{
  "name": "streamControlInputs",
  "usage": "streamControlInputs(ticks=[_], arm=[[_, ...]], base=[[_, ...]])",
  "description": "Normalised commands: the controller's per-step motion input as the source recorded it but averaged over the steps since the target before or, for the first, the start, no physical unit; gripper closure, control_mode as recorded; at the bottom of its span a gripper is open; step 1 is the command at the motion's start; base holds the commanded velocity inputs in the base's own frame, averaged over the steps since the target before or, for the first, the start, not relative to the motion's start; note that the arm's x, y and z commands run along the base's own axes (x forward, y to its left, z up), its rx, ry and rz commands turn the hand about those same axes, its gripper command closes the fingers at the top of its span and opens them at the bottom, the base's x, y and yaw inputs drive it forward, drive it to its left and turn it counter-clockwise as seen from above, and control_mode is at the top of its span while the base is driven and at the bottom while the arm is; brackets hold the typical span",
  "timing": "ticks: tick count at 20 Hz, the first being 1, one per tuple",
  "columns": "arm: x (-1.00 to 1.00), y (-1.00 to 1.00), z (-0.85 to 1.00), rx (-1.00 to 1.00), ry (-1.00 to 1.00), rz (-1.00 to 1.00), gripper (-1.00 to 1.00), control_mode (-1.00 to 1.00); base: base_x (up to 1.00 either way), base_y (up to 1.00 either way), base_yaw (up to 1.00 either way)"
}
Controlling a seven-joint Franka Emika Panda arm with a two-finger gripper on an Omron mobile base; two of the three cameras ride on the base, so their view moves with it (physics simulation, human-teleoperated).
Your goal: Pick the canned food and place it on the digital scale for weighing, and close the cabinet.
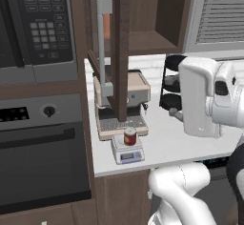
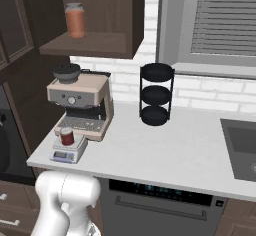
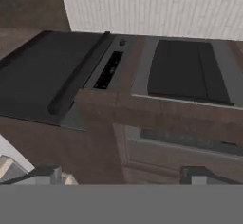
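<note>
Hand view: my gripper [image 3: 122,176] looks spread, empty; the dark brown glass-panelled cabinet door's [image 3: 161,111] edge lies crosswise at twelve o'clock.

No legible text in any view. Microwave keypad [image 1: 42,28], left of the cabinet [image 1: 119,52], shows button rows and a dim display, characters unresolved. Digital scale [image 1: 127,153] display below the canned food [image 1: 130,136]: blank, no digits; can label unreadable.
</note>
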Motion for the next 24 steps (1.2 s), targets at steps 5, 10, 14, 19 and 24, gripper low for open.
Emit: streamControlInputs(ticks=[5,10,14,19,24], arm=[[-1.0,0.68,0.0,0.04,-0.36,-0.29,-1.0,-1.0],[-0.66,0.79,-0.23,0.07,-0.26,-0.25,-1.0,-1.0],[0.06,0.86,-0.49,0.1,-0.09,-0.18,-1.0,-1.0],[0.63,0.47,-0.33,0.12,-0.01,-0.13,-1.0,-1.0],[0.86,0.02,-0.06,0.02,0.0,-0.05,-1.0,-1.0]], base=[[0.0,0.0,0.0],[0.0,0.0,0.0],[0.0,0.0,0.0],[0.0,0.0,0.0],[0.0,0.0,0.0]])
